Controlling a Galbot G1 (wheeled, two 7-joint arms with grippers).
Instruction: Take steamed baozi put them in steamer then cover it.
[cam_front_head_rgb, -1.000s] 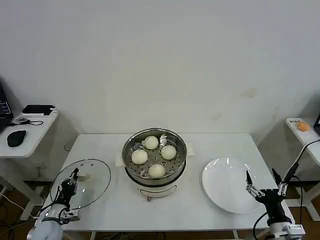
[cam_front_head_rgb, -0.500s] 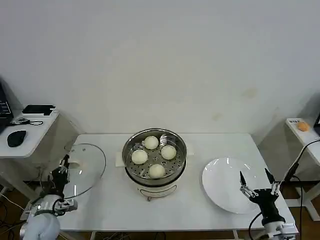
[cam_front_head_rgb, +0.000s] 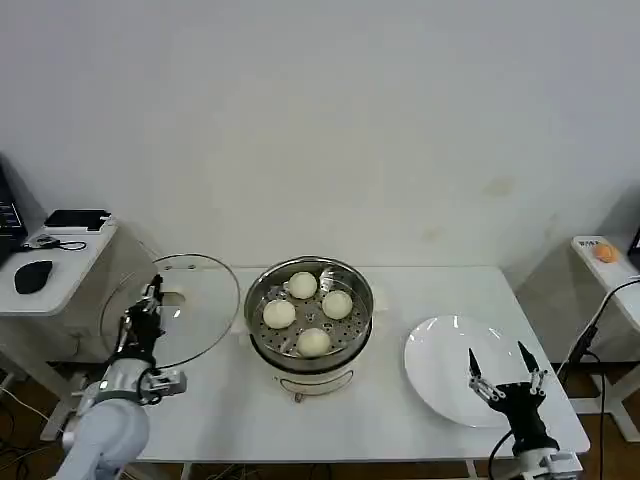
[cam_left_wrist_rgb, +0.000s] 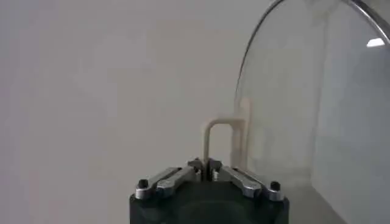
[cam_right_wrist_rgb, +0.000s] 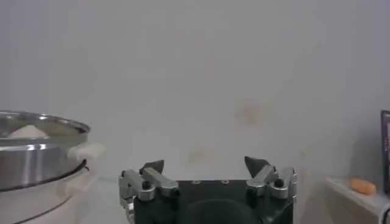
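In the head view, a white rectangular table (cam_front_head_rgb: 220, 390) was seen against a plain white wall. A smaller white side desk (cam_front_head_rgb: 60, 265) stood off the robot's left, bearing a black computer mouse (cam_front_head_rgb: 32, 276) and a flat black device (cam_front_head_rgb: 76, 219). Another white surface at the far right carried a small orange object (cam_front_head_rgb: 606, 252). At the table's middle stood the round shiny stainless-steel steamer (cam_front_head_rgb: 309, 312) on its white base, and the four pale cream-white steamed baozi (cam_front_head_rgb: 314, 341) were found resting on its perforated tray. A flat round white plate (cam_front_head_rgb: 455, 370) lay to the right of the steamer, apart from it. The round clear glass cover (cam_front_head_rgb: 172, 310) with its thin metal rim was held tilted above the table's left edge, just beside the steamer, by the left gripper (cam_front_head_rgb: 150, 300), which was clenched on the cover's white handle. The right gripper (cam_front_head_rgb: 498, 368) was held over the near edge of the plate, its fingers spread and nothing between them.

In the left wrist view, the left gripper (cam_left_wrist_rgb: 205, 172) was seen pinched shut on the cream handle loop (cam_left_wrist_rgb: 222, 135), the cover (cam_left_wrist_rgb: 317, 103) standing beside it.

In the right wrist view, the right gripper (cam_right_wrist_rgb: 206, 165) was shown released, with the steamer (cam_right_wrist_rgb: 36, 152) off to one side.
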